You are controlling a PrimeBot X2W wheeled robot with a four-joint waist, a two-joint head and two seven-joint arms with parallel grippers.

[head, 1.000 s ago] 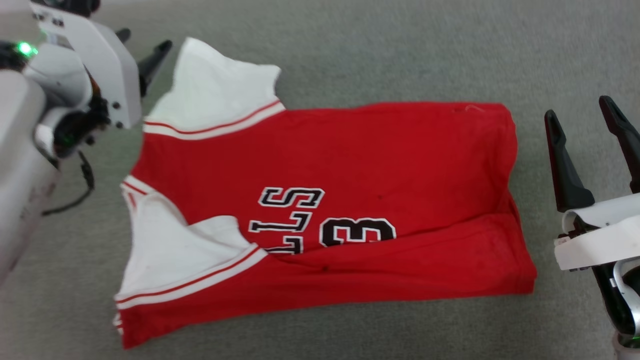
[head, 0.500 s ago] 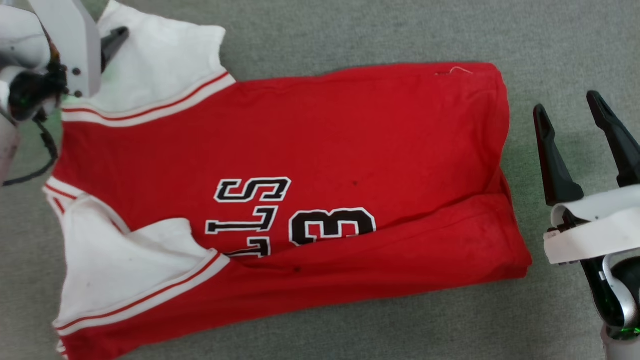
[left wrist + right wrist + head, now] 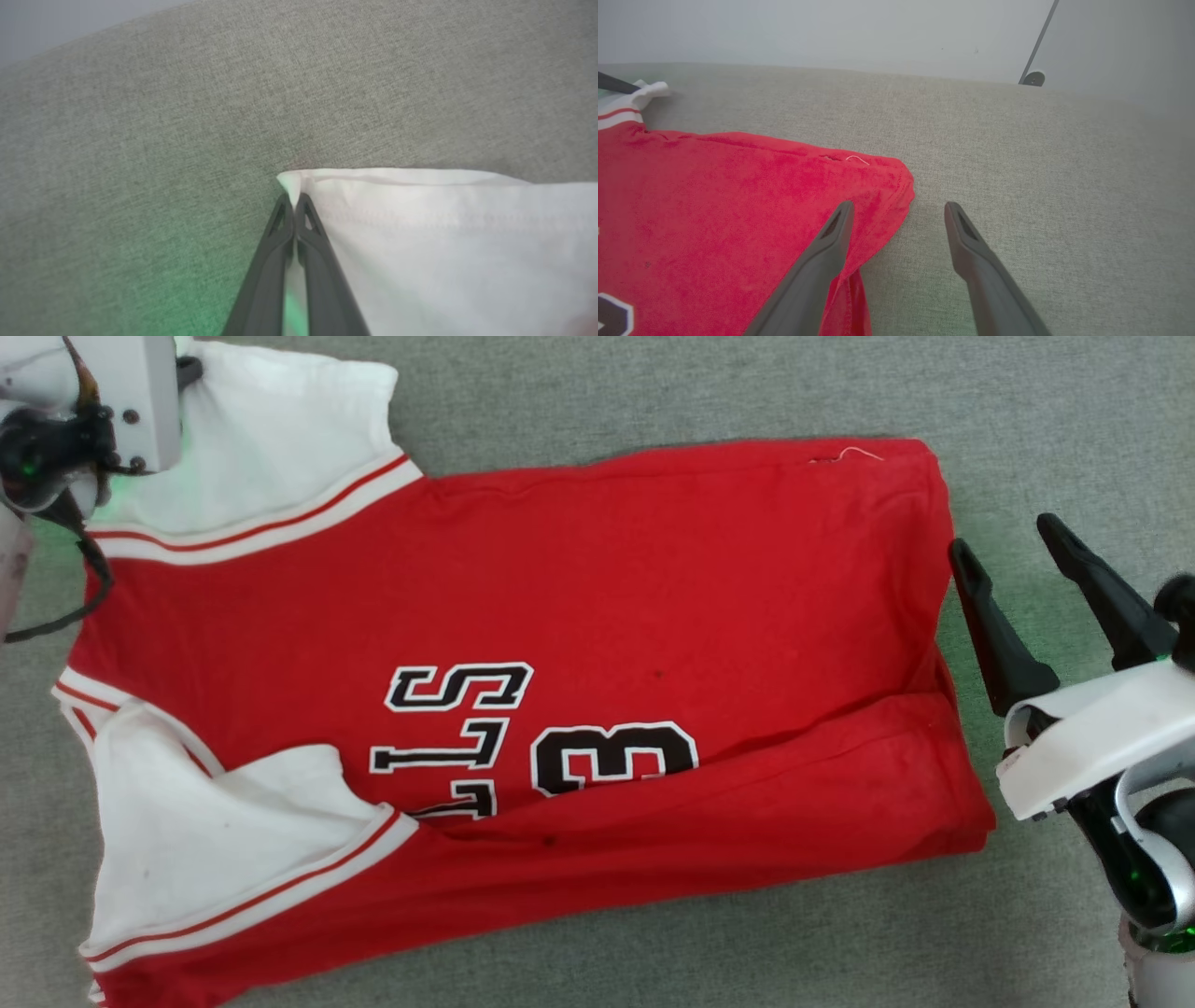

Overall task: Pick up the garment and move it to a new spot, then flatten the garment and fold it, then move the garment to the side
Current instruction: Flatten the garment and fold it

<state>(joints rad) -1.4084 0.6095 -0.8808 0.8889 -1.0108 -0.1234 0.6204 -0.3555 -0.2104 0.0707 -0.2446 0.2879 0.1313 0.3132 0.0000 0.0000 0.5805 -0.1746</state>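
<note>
The garment (image 3: 607,588), a red jersey with black-and-white lettering, lies spread on the grey surface, white sleeves at its left end. My left gripper (image 3: 191,371) is at the far-left white corner. In the left wrist view its fingers (image 3: 293,201) are shut on that white corner (image 3: 444,242). My right gripper (image 3: 1006,543) stands open at the garment's right edge. In the right wrist view (image 3: 900,207) one finger lies over the red hem (image 3: 714,200) and the other over bare surface, with nothing held.
Grey woven fabric (image 3: 653,392) lies under and around the garment. A pale wall and a thin dark rod with a round foot (image 3: 1034,77) stand beyond the far edge. A black cable (image 3: 84,588) hangs from my left wrist.
My left gripper has shut on the white corner. The right gripper has come in to the garment's right edge. The head camera has shifted, so the garment sits further left in the picture.
</note>
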